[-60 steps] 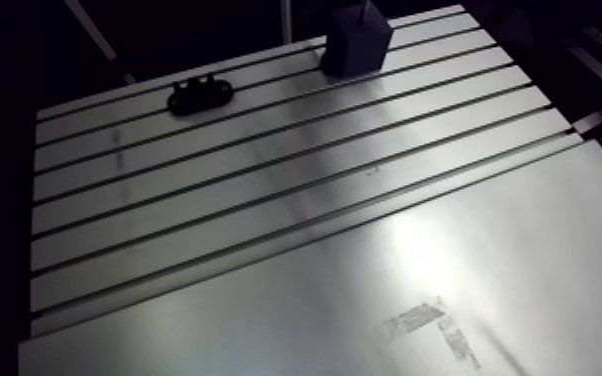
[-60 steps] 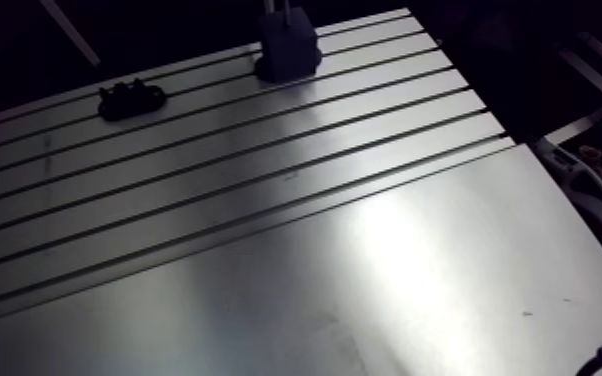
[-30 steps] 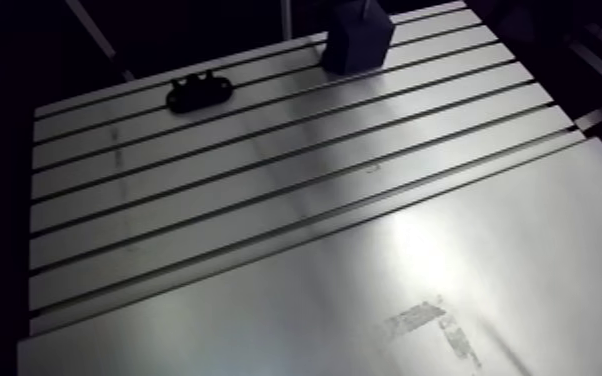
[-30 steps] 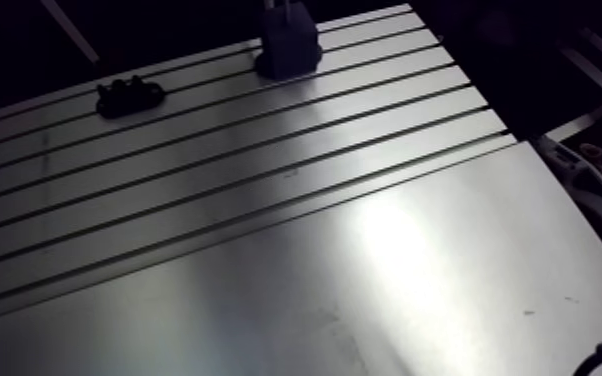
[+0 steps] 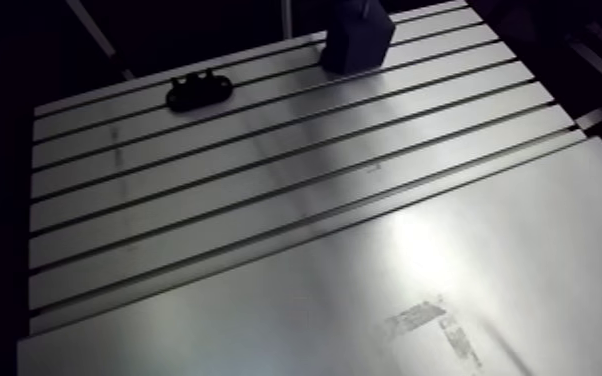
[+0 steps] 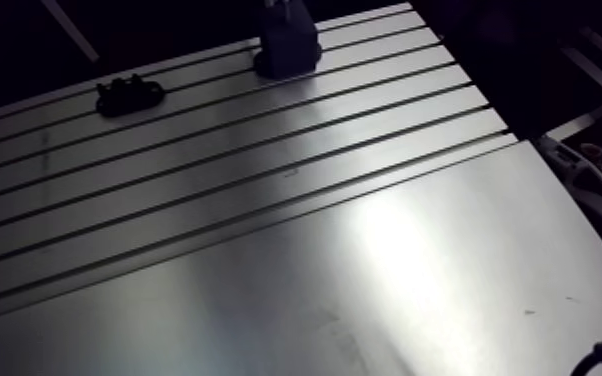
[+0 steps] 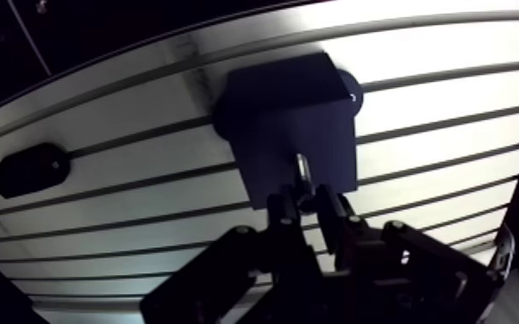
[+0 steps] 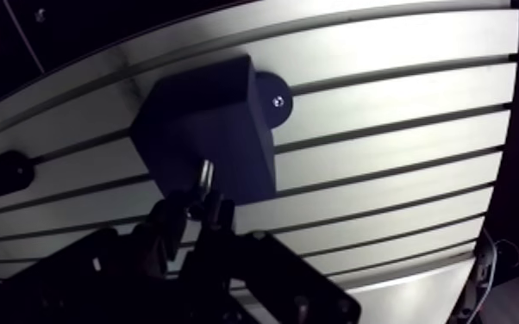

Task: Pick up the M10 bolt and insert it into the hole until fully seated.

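Observation:
In the wrist view my gripper is shut on the M10 bolt, a short shiny metal shank that sticks out ahead of the fingertips. The bolt's tip lies over the top face of a dark square block, and the hole itself does not show. The same block stands at the far edge of the slotted table in the arm view, where the gripper is almost wholly cut off by the frame.
A small black holder lies on the far left slots, well to the side of the block; it is also in the wrist view. A dark round foot pokes out beside the block. The smooth plate fills the near side.
The arm view has shifted a little, so the block sits slightly higher in the picture. Block and holder have not moved on the table.

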Robot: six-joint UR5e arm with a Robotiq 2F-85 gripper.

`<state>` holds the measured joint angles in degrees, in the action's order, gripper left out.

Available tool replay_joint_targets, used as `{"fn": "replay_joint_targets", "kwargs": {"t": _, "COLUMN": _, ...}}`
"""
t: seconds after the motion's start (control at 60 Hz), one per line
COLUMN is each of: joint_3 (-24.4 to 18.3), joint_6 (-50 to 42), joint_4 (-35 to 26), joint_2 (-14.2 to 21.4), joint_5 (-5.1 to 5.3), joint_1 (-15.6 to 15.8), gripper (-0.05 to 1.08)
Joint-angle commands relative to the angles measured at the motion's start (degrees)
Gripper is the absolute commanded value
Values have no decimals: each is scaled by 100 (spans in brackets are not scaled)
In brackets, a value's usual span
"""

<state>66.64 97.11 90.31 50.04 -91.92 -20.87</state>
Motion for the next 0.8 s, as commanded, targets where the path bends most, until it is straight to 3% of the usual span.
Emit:
{"fn": "replay_joint_targets", "kwargs": {"t": 0.017, "joint_3": 51, "joint_6": -37, "joint_4": 14, "joint_2": 9, "joint_5": -66, "joint_1": 6, "gripper": 0}}
{"fn": "replay_joint_targets", "kwargs": {"t": 0.183, "joint_3": 107, "joint_6": 5, "joint_4": 412, "joint_2": 35, "joint_5": -67, "joint_1": -14, "gripper": 0}}
{"fn": "replay_joint_targets", "kwargs": {"t": 0.483, "joint_3": 161, "joint_6": 23, "joint_4": 414, "joint_2": 141, "joint_5": -43, "joint_1": -6, "gripper": 0}}
{"fn": "replay_joint_targets", "kwargs": {"t": 0.667, "joint_3": 760, "joint_6": -47, "joint_4": 506, "joint_2": 1051, "joint_5": -63, "joint_1": 37, "gripper": 0}}
{"fn": "replay_joint_targets", "kwargs": {"t": 0.717, "joint_3": 951, "joint_6": -56, "joint_4": 485, "joint_2": 1409, "joint_5": -5, "joint_1": 55, "gripper": 0}}
{"fn": "replay_joint_targets", "kwargs": {"t": 0.8, "joint_3": 1233, "joint_6": -56, "joint_4": 475, "joint_2": 1755, "joint_5": 3, "joint_1": 112, "gripper": 0}}
